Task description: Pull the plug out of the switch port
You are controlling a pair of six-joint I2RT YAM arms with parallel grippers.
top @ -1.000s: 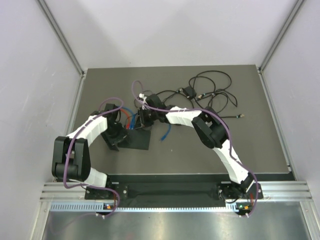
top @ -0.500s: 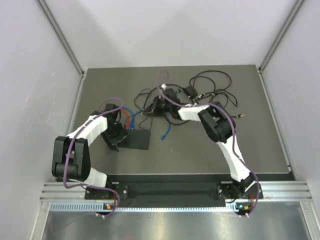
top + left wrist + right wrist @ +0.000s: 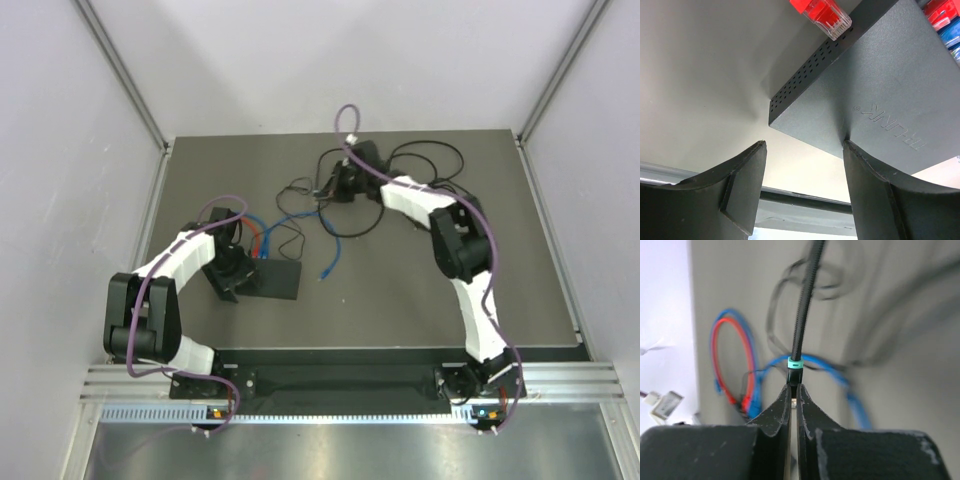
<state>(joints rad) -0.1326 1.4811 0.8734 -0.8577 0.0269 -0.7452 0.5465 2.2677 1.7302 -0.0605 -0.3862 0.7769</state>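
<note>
Pinching a black plug (image 3: 795,371) between its pressed fingers, the right pincer (image 3: 794,390) is now pulling far back from the switch (image 3: 275,280), where it was a second ago. The plug seems already out of the port. The left pincer (image 3: 805,145) is standing spread over the switch corner. White walls (image 3: 350,60) are enclosing the dark bench (image 3: 420,300).

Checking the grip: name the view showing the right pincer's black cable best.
Right wrist: the black cable, teal-banded, appears close up, pinched in the shut right pincer. Top external shows only a distant tangle; left wrist shows none of it.
</note>
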